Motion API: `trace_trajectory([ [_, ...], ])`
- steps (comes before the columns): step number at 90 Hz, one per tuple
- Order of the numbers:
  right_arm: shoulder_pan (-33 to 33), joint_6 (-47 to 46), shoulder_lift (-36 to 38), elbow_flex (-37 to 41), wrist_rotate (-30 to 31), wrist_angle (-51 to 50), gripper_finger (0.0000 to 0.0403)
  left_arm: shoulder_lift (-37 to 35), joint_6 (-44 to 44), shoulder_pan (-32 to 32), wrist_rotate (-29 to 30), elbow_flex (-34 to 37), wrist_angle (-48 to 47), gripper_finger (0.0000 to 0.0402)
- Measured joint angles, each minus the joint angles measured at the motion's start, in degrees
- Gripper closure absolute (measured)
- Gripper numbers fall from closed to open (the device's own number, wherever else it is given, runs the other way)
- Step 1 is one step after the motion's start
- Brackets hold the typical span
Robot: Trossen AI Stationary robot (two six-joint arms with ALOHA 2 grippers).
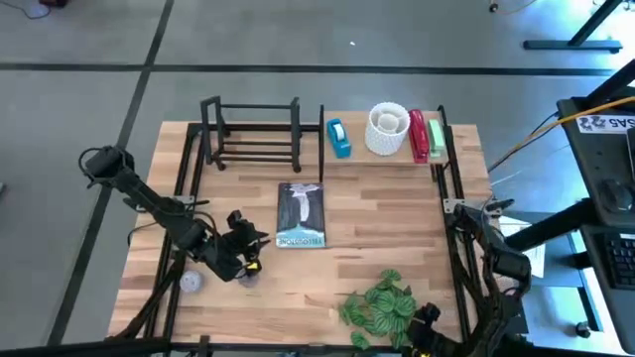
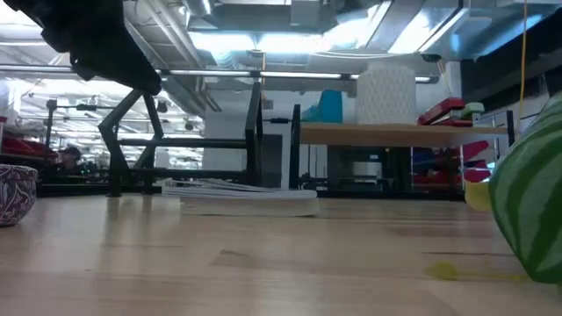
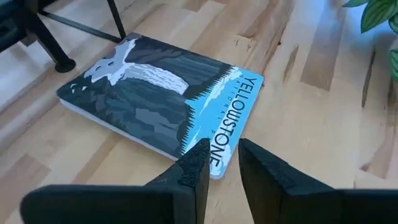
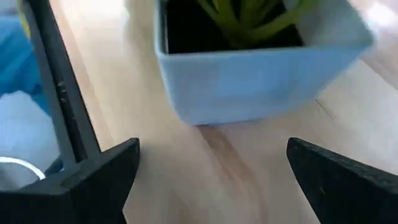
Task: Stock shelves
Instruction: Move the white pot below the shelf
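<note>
Black rack (image 1: 252, 134), one book (image 1: 301, 214), one plant (image 1: 380, 305)

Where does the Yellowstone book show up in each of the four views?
High view: Yellowstone book lies flat mid-table, in front of the black wire rack.
Low view: a thin flat slab at centre, rack legs behind it.
Left wrist view: fills the middle, just beyond the left tool.
Right wrist view: not in it.
Shared landmark: the black wire rack.
</note>
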State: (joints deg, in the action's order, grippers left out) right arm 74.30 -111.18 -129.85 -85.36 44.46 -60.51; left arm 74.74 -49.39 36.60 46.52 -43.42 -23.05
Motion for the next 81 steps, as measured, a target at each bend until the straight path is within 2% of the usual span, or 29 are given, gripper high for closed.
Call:
trace_trajectory([
  [18, 1.11, -10.09, -3.61, 0.11, 7.09, -6.04, 0.0013, 0.00, -1.38, -0.22, -0.54, 0.00, 0.04, 0.0335],
  [45, -0.28, -10.41, -4.54, 0.11, 15.10, -6.97, 0.0013, 0.02, -3.29, -0.74, -1.80, -0.01, 0.16, 0.0335],
  [62, -0.15, -12.31, -4.54, 0.09, 15.76, -6.98, 0.0015, 0.02, -3.37, -0.74, -1.88, 0.00, 0.18, 0.0335],
  [71, -0.20, -14.27, -4.51, 0.09, 16.97, -6.98, 0.0036, 0.02, -3.37, -0.74, -1.88, -0.01, 0.17, 0.0335],
  [81, -0.62, -14.79, -4.49, 0.09, 16.59, -6.97, 0.0086, 0.02, -3.37, -0.74, -1.90, -0.01, 0.17, 0.0335],
])
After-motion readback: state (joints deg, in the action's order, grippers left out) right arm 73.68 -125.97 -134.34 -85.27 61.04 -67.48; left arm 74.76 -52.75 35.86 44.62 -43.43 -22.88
